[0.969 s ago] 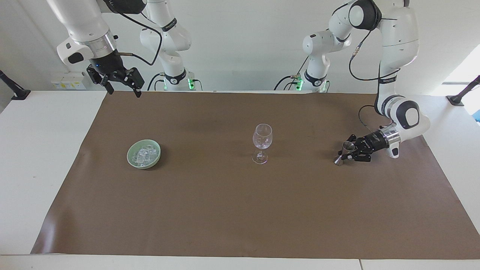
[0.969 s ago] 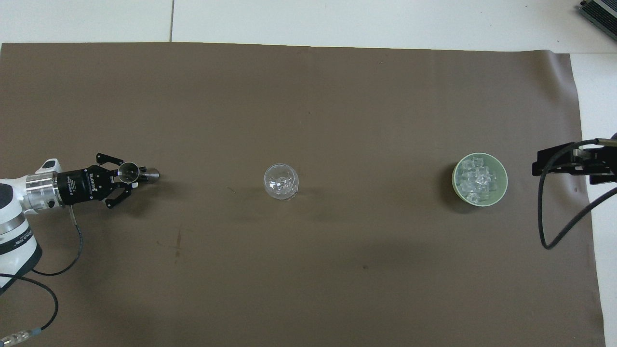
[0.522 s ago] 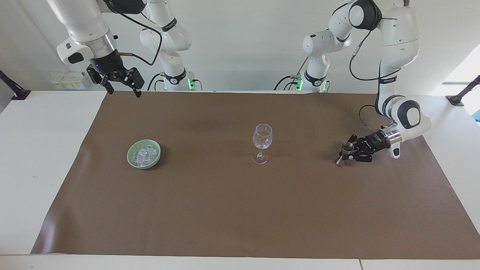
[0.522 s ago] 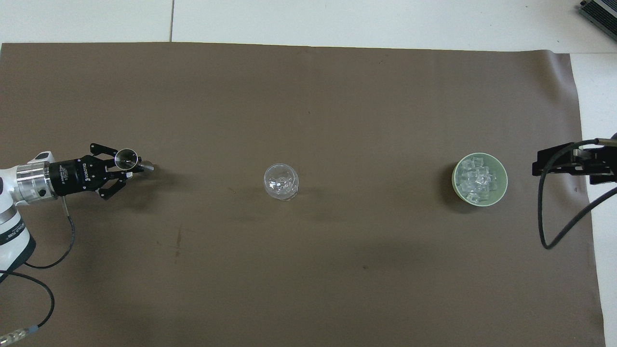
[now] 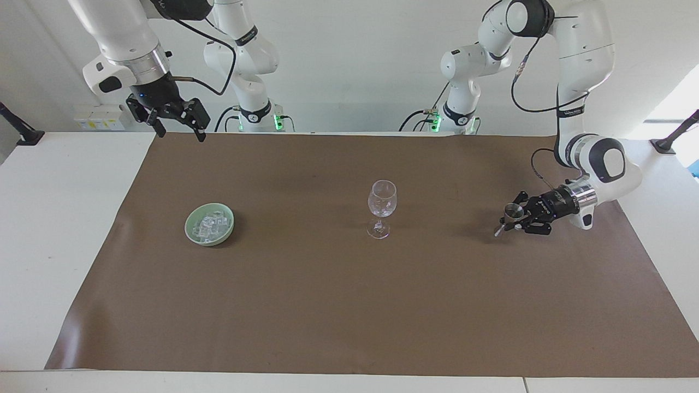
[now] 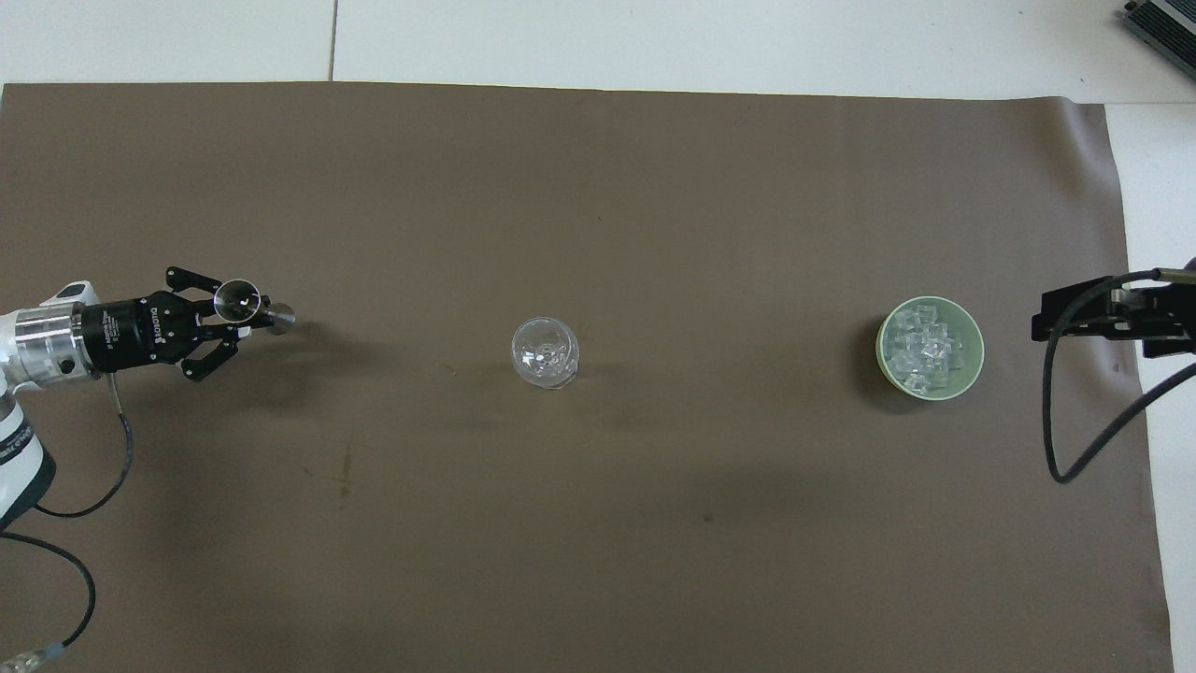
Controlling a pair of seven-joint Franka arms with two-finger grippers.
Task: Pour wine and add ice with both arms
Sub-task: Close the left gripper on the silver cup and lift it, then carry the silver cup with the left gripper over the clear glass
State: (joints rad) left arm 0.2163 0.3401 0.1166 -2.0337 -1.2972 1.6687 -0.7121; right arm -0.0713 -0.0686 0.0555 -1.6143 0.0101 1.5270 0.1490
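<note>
My left gripper is shut on a small metal jigger, holding it tilted just above the brown mat at the left arm's end. No wine shows; the inside of the jigger cannot be made out. An empty clear wine glass stands upright mid-mat. A green bowl holds the ice toward the right arm's end. My right gripper waits open in the air over the mat's edge at that end.
The brown mat covers most of the white table. A dark device corner lies off the mat at the edge farthest from the robots. Black cables hang from both wrists.
The left gripper has lifted the jigger off the mat and drawn it a little toward the left arm's end. The right arm has not moved.
</note>
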